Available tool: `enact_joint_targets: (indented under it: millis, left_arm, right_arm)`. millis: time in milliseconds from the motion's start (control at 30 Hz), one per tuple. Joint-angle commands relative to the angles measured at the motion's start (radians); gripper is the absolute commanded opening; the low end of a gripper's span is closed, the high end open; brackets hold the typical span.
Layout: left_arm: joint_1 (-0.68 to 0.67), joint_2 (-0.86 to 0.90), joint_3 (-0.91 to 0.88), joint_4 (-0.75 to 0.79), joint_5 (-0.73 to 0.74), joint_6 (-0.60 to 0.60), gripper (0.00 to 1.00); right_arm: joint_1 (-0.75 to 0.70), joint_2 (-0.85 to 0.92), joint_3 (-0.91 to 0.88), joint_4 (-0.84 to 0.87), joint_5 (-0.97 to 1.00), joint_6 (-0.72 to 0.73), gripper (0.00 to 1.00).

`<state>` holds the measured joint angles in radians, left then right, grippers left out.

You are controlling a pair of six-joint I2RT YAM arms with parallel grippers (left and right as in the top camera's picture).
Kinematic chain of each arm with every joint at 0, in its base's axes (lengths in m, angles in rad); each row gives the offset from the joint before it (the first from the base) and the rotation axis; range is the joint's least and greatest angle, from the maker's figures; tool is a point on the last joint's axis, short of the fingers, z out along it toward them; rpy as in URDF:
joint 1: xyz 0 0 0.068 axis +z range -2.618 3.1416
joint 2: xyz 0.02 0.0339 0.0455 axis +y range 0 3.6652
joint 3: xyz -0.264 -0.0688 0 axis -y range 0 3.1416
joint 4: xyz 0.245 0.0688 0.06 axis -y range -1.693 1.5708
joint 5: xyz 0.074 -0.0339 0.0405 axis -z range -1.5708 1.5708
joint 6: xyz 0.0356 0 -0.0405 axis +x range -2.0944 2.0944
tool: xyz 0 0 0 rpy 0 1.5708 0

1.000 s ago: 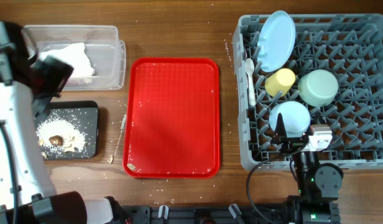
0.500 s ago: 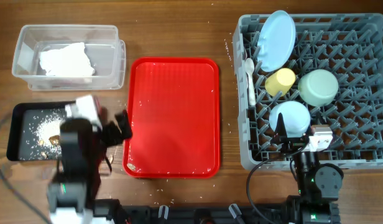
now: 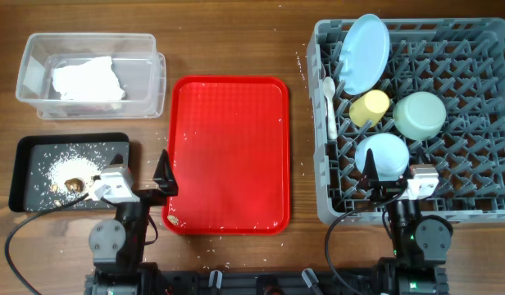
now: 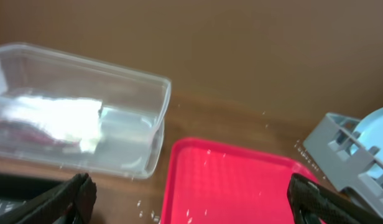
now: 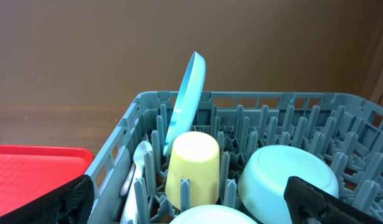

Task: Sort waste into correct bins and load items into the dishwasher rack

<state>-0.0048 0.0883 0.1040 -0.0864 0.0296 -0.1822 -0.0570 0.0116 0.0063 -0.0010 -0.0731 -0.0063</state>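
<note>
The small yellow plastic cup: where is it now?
In the overhead view, the yellow cup sits in the large grey plastic dishwasher rack on the right side, between the light blue round plate and the pale green bowl.

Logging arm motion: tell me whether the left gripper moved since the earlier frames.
Yes. The left gripper pulled back from the clear tub to the red tray's near-left corner.
</note>
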Motion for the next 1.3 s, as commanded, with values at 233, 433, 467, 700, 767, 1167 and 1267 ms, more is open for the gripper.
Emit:
enact_joint_targets:
  millis: [233,433,467,700,767,1167,1267]
  left_arm:
    - [0.002,-0.046,-0.098,0.122,0.048,0.078,1.0]
    - [0.002,-0.086,-0.098,0.014,0.037,0.074,1.0]
    - [0.002,-0.086,-0.098,0.013,0.037,0.074,1.0]
    - [0.002,-0.086,-0.098,0.014,0.037,0.074,1.0]
    - [0.002,-0.085,-0.098,0.014,0.037,0.074,1.0]
    - [0.002,-0.085,-0.098,0.014,0.037,0.074,1.0]
    - [0.002,-0.085,-0.098,0.014,0.037,0.074,1.0]
  right_arm:
    - [-0.006,-0.007,-0.001,0.003,0.013,-0.018,1.0]
    - [-0.006,-0.007,-0.001,0.003,0.013,-0.017,1.0]
    - [-0.006,-0.007,-0.001,0.003,0.013,-0.018,1.0]
    - [-0.006,-0.007,-0.001,0.003,0.013,-0.018,1.0]
    - [-0.006,-0.007,-0.001,0.003,0.013,-0.018,1.0]
    - [-0.006,-0.007,-0.001,0.003,0.013,-0.018,1.0]
    - [-0.006,-0.007,-0.001,0.003,0.013,-0.018,1.0]
